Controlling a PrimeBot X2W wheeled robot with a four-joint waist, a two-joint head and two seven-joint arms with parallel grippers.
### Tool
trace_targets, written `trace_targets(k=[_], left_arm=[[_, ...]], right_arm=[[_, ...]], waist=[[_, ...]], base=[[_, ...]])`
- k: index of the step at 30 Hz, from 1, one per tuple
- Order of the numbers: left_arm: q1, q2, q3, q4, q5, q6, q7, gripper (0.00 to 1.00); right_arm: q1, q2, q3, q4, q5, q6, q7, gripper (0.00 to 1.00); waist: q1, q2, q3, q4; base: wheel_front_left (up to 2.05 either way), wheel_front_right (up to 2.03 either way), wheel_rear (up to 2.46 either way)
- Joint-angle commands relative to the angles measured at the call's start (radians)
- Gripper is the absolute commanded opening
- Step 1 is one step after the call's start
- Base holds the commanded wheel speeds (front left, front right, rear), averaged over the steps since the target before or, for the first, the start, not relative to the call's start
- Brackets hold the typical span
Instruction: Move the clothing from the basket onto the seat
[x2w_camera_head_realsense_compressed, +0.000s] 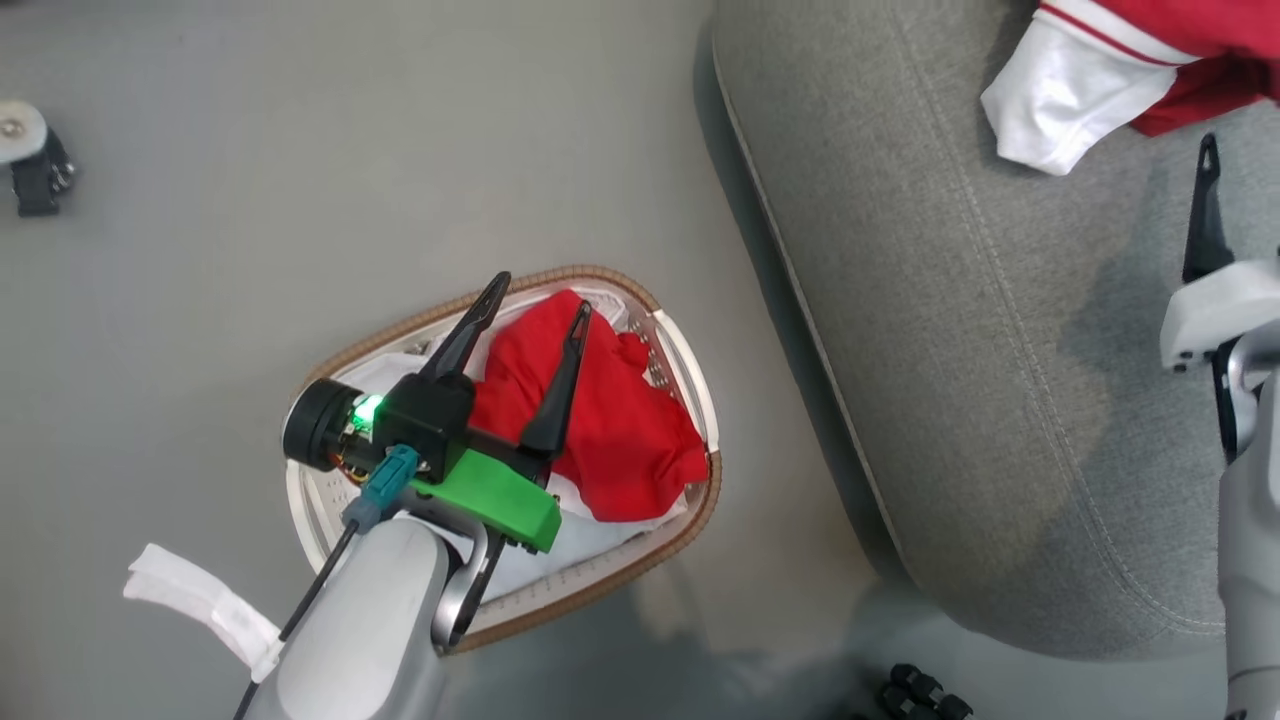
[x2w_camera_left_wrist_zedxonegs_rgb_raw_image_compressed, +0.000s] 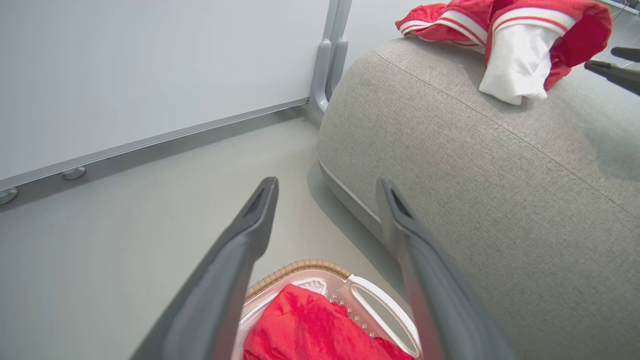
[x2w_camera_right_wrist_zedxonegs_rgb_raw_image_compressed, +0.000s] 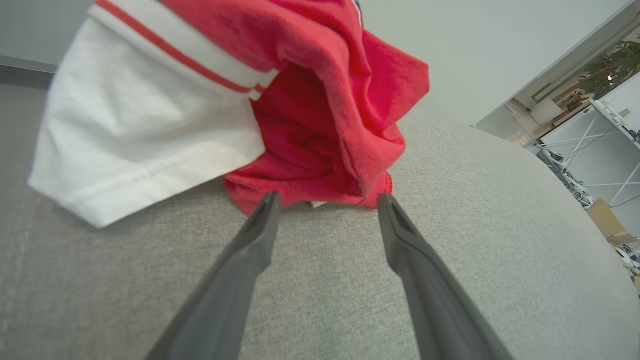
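Shirt (x2w_camera_head_realsense_compressed: 620, 440) in basket (x2w_camera_head_realsense_compressed: 712, 480) partly hidden; jersey (x2w_camera_head_realsense_compressed: 1060, 90) cut off at view's edge.

The left gripper (x2w_camera_head_realsense_compressed: 540, 300) has its two dark fingers spread wide, pointing toward one o'clock from a green wrist housing (x2w_camera_head_realsense_compressed: 490, 495) on the pale forearm (x2w_camera_head_realsense_compressed: 370, 620). Over at three o'clock, the right gripper (x2w_camera_right_wrist_zedxonegs_rgb_raw_image_compressed: 328, 199) points to twelve, fingers parted, holding nothing.

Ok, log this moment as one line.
left gripper: open, above red shirt in basket | right gripper: open, beside jersey on seat | task: garments left
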Motion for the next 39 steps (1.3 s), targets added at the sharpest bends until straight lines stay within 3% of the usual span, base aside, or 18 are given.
trace_targets(k=[1,11,21,30,39], left_arm=[[0.023,-0.001,0.012,0.004,-0.005,-0.003,-0.001,1.00],[0.102,-0.027,0.114,-0.003,-0.040,-0.003,-0.001,1.00],[0.221,-0.050,0.262,-0.007,-0.053,0.003,-0.001,1.00],[0.347,-0.057,0.377,-0.005,-0.076,0.011,-0.001,1.00],[0.436,-0.058,0.401,-0.009,-0.101,0.012,-0.001,1.00]], right_arm=[[0.026,-0.001,0.007,-0.011,0.012,-0.001,0.000,1.00],[0.057,-0.024,0.091,-0.059,0.032,-0.001,0.000,1.00],[0.108,0.020,0.202,-0.092,0.096,-0.001,0.000,1.00],[0.255,0.090,0.281,-0.146,0.169,-0.001,0.000,1.00],[0.428,0.102,0.362,-0.191,0.286,-0.001,0.000,1.00]], waist=[[0.0000,0.0000,-0.067,0.010],[0.0000,0.0000,-0.243,0.066],[0.0000,0.0000,-0.396,0.139],[0.0000,0.0000,-0.484,0.190],[0.0000,0.0000,-0.545,0.209]], base=[[0.00,0.00,0.00],[0.00,0.00,0.00],[0.00,0.00,0.00],[0.00,0.00,0.00],[0.00,0.00,0.00]])
